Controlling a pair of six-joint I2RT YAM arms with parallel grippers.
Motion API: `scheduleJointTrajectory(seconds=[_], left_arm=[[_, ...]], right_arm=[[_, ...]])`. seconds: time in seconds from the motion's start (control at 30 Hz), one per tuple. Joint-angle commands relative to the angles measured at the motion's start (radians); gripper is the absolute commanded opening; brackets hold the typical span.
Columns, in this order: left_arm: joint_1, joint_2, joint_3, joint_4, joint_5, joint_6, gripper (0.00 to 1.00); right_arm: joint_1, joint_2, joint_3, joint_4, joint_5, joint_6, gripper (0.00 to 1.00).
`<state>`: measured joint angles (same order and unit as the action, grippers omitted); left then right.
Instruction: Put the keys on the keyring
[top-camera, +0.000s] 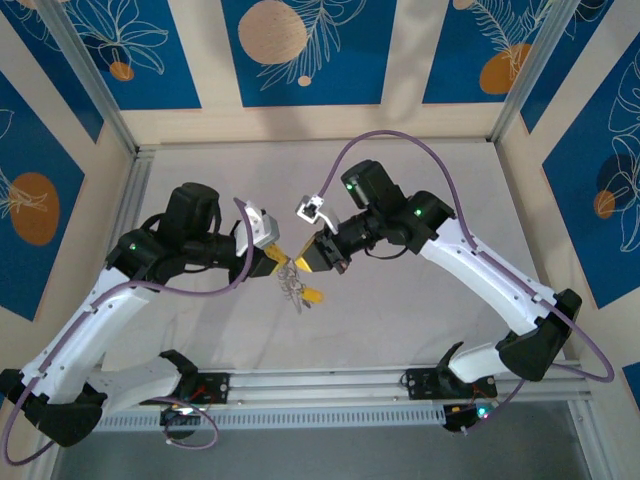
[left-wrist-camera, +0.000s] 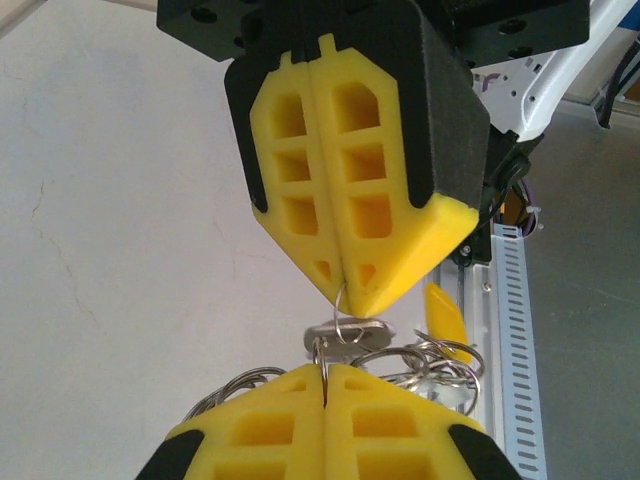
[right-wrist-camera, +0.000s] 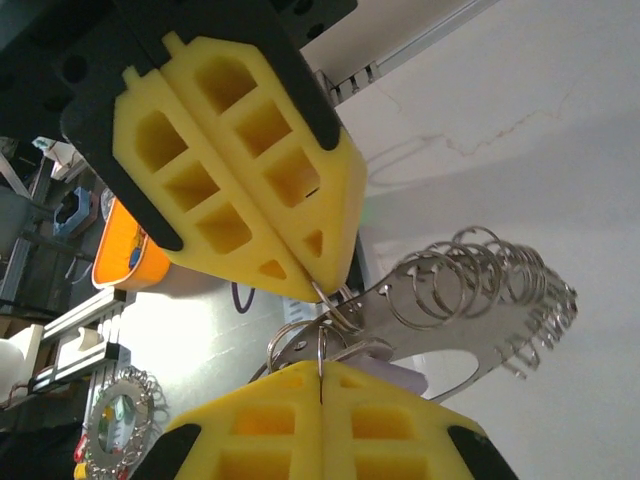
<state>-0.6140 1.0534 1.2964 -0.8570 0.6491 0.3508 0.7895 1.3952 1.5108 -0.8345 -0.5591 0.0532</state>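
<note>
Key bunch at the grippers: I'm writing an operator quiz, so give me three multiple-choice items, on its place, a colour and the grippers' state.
1. Where is the key bunch? A between both grippers' tips; B beside an arm's base; C at the table's far edge.
2. Fingers' colour? A white; B yellow; C green.
3. Grippers? A both open; B both shut; C one open.
A: it hangs where left gripper and right gripper meet. B: all show yellow. B: each finger pair is pressed together on it.
</note>
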Motion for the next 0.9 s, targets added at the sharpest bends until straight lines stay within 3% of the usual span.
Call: scheduleJointTrajectory(seconds=[0.0, 0.87], left_arm=[[-0.016, -0.020, 0.004, -0.005, 0.009, 0.026, 0.00], [-0.022, -0.025, 0.001, -0.008, 0.021, 0.032, 0.00]], right_arm=[[0.009, 0.002, 0.027, 0.005, -0.054, 0.007, 0.00], [-0.036, 0.065, 0.067, -0.038, -0.033, 0.075, 0.00]])
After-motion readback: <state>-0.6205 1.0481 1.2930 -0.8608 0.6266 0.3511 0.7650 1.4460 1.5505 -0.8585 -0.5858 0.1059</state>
